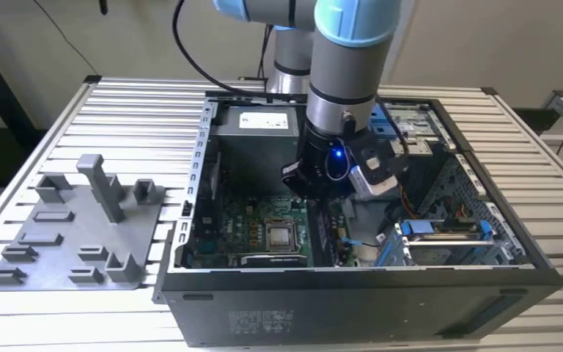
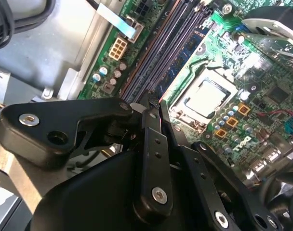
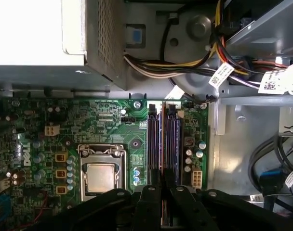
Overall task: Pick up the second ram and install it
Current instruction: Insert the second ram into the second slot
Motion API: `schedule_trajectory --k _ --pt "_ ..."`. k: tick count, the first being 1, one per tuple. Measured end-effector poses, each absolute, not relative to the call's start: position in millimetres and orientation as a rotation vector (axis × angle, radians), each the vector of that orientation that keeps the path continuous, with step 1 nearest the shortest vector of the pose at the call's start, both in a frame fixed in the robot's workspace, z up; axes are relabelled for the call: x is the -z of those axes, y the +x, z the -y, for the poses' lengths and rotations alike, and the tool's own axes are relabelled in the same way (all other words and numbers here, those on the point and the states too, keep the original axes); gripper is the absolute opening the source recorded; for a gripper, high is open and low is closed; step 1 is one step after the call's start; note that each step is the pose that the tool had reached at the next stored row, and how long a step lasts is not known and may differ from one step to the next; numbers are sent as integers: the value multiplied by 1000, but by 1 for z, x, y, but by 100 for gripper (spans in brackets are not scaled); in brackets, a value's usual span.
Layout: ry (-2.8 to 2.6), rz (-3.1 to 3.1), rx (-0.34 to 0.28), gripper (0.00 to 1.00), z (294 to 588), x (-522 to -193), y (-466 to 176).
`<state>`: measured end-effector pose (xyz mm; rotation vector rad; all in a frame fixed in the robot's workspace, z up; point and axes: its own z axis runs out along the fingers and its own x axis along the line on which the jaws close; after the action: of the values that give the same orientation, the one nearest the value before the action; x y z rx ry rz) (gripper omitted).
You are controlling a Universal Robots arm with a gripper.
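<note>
The second ram [image 3: 162, 144] stands on edge among the dark memory slots [image 3: 172, 144] of the green motherboard [image 3: 113, 130], beside the processor socket [image 3: 100, 175]. The gripper [image 3: 162, 192] hangs just above it, fingers [image 2: 153, 144] narrow, pinching its upper edge. The computer case [image 1: 360, 308] walls and a cable bundle [image 3: 185, 67] crowd close. White labels on the cables are unreadable. A grey tray [image 1: 76, 235] sits apart on the bench [image 1: 144, 117].

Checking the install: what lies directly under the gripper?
Under the gripper lie the memory slots on the motherboard. Its fingers cover the slots' near ends, but the held ram shows edge-on as a thin strip.
</note>
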<state>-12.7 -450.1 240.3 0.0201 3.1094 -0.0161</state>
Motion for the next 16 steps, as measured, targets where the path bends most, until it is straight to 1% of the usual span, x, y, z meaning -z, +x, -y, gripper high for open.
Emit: schedule_trajectory --k 5,11,16 --pt "20 -3118 8 14 452 -237 -14" --pt "29 -3127 2 14 463 -233 -14" --pt "33 -3127 -8 14 464 -230 -14"
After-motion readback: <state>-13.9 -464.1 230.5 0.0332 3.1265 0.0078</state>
